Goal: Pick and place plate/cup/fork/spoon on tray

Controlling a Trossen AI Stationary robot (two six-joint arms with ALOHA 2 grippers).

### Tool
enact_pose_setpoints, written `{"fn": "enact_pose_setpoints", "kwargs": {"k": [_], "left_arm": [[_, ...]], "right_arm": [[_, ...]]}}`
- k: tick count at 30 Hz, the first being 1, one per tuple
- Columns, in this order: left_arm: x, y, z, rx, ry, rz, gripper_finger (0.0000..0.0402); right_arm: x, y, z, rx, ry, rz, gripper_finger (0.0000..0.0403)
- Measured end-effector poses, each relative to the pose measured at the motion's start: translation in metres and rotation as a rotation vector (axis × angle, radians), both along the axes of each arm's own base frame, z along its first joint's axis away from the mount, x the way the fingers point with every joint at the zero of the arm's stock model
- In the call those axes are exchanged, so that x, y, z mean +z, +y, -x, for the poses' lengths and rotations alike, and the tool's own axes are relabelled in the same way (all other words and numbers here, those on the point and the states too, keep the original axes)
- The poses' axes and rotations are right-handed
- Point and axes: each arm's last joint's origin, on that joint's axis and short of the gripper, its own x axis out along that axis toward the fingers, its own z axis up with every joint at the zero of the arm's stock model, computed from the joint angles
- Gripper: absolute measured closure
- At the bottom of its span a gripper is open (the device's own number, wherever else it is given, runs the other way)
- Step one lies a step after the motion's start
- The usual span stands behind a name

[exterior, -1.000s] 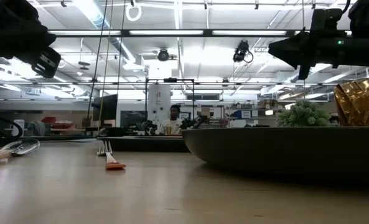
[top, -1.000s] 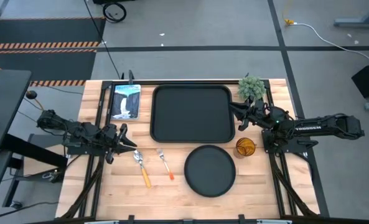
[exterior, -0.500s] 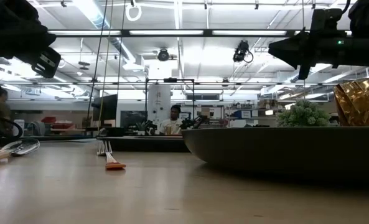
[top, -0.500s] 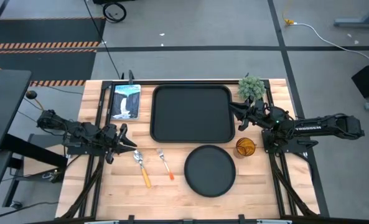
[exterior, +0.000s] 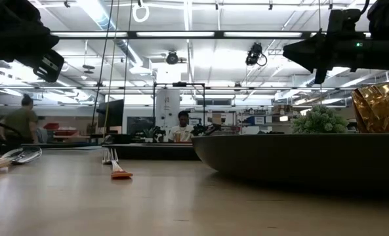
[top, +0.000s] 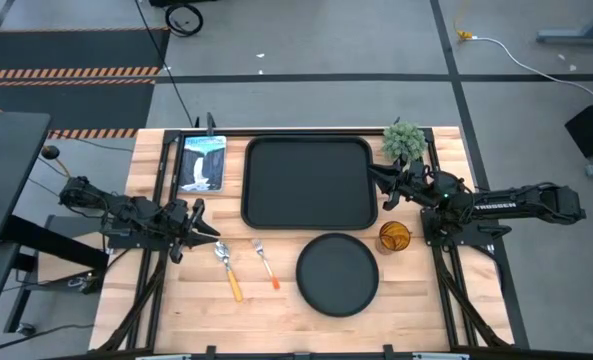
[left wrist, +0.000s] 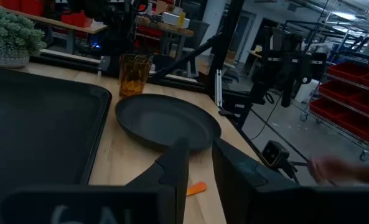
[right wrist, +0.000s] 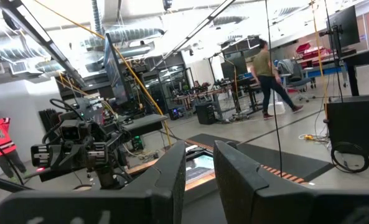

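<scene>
The black tray [top: 309, 182] lies at the table's far middle. The round black plate [top: 337, 273] lies on the table near of it, and the amber cup [top: 394, 237] stands upright to the plate's right. The red-handled fork [top: 266, 262] and the yellow-handled spoon [top: 228, 268] lie flat to the plate's left. My left gripper [top: 208, 220] is open and empty above the table, left of the spoon. My right gripper [top: 376, 185] is open and empty over the tray's right rim, far of the cup. The left wrist view shows the plate [left wrist: 165, 121], the cup [left wrist: 134, 74] and the tray [left wrist: 41, 137].
A small green plant [top: 404, 140] stands at the tray's far right corner. A blue-white picture card [top: 202, 162] lies left of the tray. Bare wood lies along the table's near edge. People show in the room beyond the table.
</scene>
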Motion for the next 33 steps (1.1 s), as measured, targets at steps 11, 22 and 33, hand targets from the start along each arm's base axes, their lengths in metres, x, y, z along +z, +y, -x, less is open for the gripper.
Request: {"fn": "enact_pose_setpoints", "kwargs": {"k": [11, 22, 33], "left_arm": [[0.0, 0.0, 0.0, 0.0, 0.0, -0.001, 0.0322], [0.005, 0.002, -0.001, 0.09, -0.061, 0.016, 0.0322], [0.016, 0.013, 0.001, 0.448, -0.158, 0.047, 0.0322]], "right_arm": [[0.0, 0.0, 0.0, 0.0, 0.0, 0.0, 0.0314], [0.002, 0.001, 0.0, 0.044, -0.066, -0.094, 0.0314], [0.022, -0.003, -0.006, 0.12, -0.122, -0.158, 0.0314]]}}
